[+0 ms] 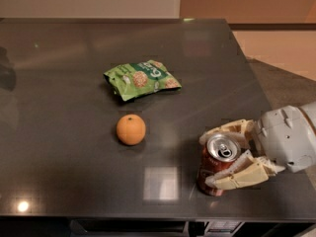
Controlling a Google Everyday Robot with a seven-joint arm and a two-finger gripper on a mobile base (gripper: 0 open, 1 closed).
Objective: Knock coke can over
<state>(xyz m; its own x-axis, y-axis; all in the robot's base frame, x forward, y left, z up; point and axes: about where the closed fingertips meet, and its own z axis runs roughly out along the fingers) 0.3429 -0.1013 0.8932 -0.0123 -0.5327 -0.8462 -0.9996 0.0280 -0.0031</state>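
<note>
Coke can (222, 148) stands upright nr table (59, 172) front edge, at 5 o'clock. Gripper (211, 159) comes in from 3 o'clock, fingers (244, 175) pinching the can front & back. Orange (131, 129) at can's 10 o'clock, apart. Green snack bag (142, 79) at orange's 12.
</note>
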